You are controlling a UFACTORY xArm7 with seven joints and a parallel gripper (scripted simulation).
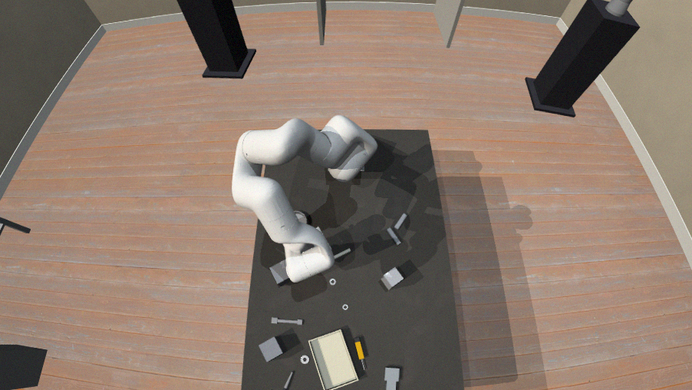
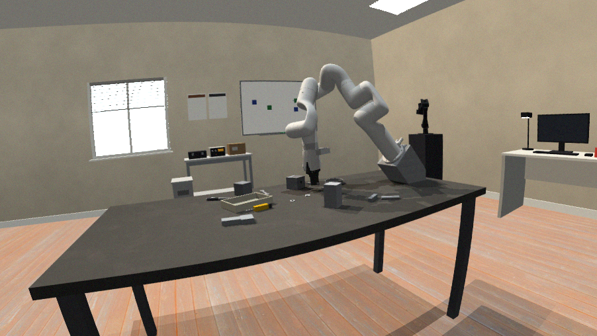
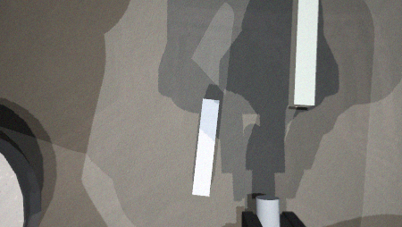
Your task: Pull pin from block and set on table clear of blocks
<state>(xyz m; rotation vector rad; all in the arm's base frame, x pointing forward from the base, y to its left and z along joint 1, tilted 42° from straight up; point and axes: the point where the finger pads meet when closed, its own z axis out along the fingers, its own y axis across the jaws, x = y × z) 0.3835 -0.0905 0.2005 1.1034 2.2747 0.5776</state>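
Note:
My gripper (image 3: pixel 267 218) is shut on the grey pin (image 3: pixel 267 209), whose end shows between the dark fingers at the bottom of the wrist view. In the overhead view the pin (image 1: pixel 341 253) is hidden under my wrist. The pin's grey block (image 1: pixel 277 272) stands at the table's left edge, partly hidden under my arm. In the side view the gripper (image 2: pixel 313 179) hangs low over the table, just right of that block (image 2: pixel 295 182). The block stands upright.
Two short grey bars (image 3: pixel 206 147) (image 3: pixel 306 51) lie ahead of the pin. Another grey block (image 1: pixel 392 278) stands to the right and a third (image 1: pixel 271 348) nearer the front, beside a cream tray (image 1: pixel 333 358). A bolt (image 1: pixel 286 320) and small washers (image 1: pixel 332 281) lie between.

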